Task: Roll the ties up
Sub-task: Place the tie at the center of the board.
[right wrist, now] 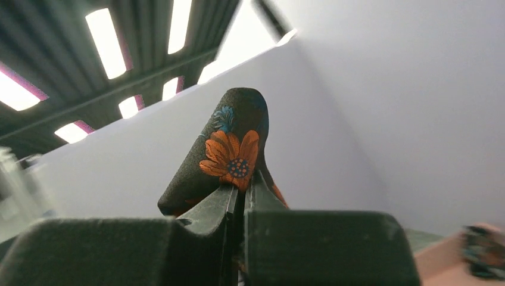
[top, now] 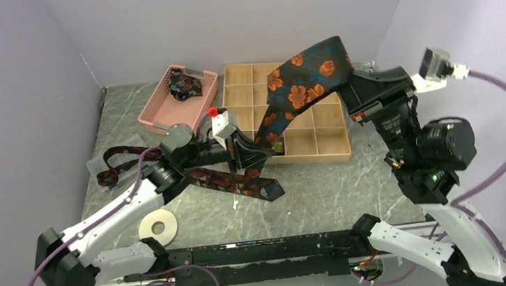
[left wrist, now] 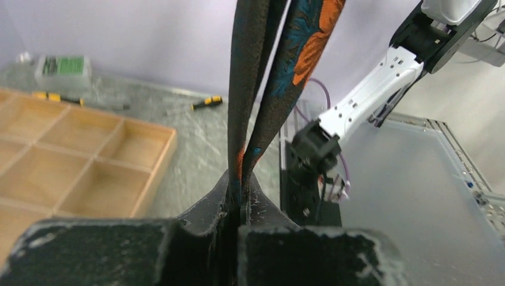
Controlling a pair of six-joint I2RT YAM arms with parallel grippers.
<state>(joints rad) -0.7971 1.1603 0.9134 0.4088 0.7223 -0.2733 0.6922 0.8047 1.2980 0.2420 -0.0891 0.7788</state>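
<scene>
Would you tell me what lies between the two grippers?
The flowered tie runs from the left gripper to the right gripper, in the top view.

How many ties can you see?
3, maybe 4. The left gripper and right gripper hold a dark orange-flowered fabric tie; a maroon tie lies far left; a bunched dark tie sits in the pink plastic basket. The flowered strip on the grey table may be a fourth.

Pale lilac walls [top: 238, 18] close in the grey marbled table [top: 339, 191] on the left, far and right, under long ceiling lights [right wrist: 107, 42].
</scene>
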